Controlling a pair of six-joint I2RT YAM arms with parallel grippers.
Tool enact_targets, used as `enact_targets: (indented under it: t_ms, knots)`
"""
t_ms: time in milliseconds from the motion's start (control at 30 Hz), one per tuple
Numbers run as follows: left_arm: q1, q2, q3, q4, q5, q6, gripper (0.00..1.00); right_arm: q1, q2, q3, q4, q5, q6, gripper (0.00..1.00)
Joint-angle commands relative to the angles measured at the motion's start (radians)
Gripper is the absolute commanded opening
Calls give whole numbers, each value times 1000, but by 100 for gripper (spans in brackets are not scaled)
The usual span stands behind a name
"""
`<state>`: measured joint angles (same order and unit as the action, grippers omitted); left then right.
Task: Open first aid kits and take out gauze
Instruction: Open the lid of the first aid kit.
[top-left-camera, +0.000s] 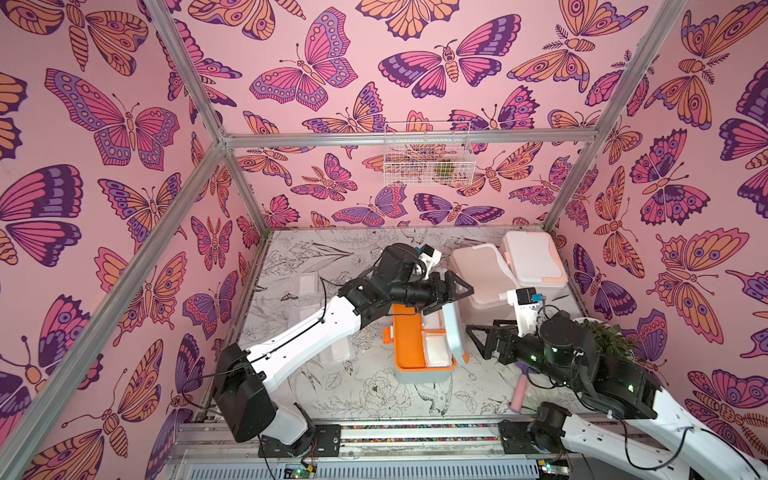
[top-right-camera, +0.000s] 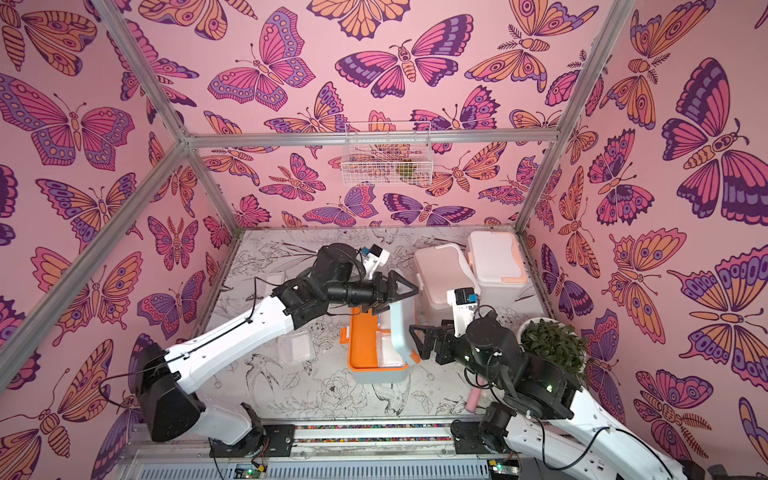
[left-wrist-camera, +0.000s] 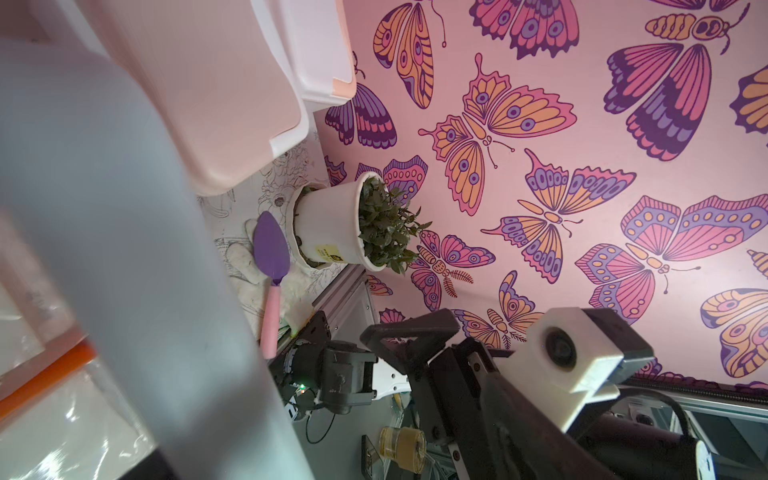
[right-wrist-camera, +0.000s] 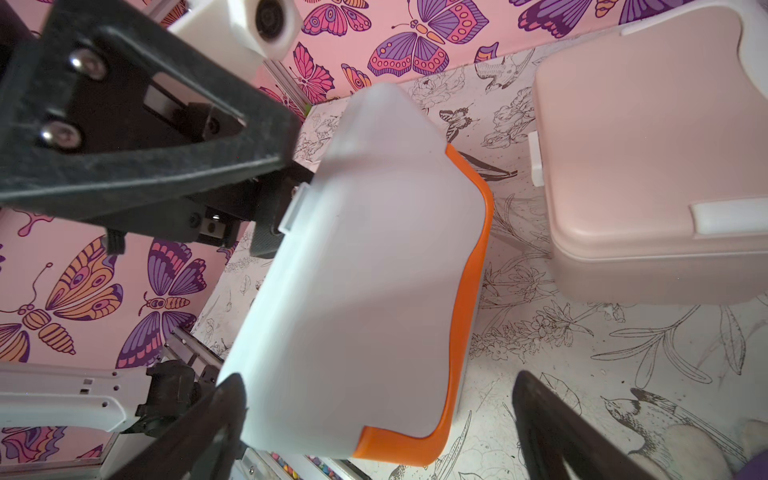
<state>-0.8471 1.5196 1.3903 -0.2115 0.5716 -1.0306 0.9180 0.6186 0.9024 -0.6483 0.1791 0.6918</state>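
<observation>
The light blue first aid kit (top-left-camera: 422, 376) is being worked on the tabletop (top-left-camera: 332, 395). Its lid (top-left-camera: 454, 332) is seemingly being propped upright by the left jaws, spread astride its free edge (no pinch is visible). The right jaws, released, should be steered around the lid into the orange tray (top-left-camera: 405, 336), where gauze packets (top-left-camera: 437, 351) are lying. The dusty pink kit (top-left-camera: 478, 274) and white kit (top-left-camera: 532, 253) are sitting shut behind.

Left arm (top-left-camera: 316, 328): stretched forward and inward; left gripper (top-left-camera: 451, 298) is pointed to the robot's right, jaws set wide apart. Right arm (top-left-camera: 615, 382): folded at the elbow; right gripper (top-left-camera: 476, 341) is pointed left, jaws spread fully.
</observation>
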Motion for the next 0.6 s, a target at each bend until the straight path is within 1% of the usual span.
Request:
enact_targets:
  t_ms: [0,200,267,333,400,567]
  knots:
    - [-35,53,84,-39,-27,52,88,2,3,18,-5,-9,9,99]
    - [-89,164,232,-94,-24,87,89,2,67,3,49,-77,44,99]
    - [-92,168,243,-115,-33,101,89,4,84,1,45,-70,51,99]
    - [-90,139,232,-151,-82,131,90,3,95,-3,33,-45,57,99]
    - [-86,96,210,-190,-142,167,91,2,94,-6,18,-8,64,94]
    - [-60,-36,123,-267,-286,230,94,3,88,-2,-5,44,79,76]
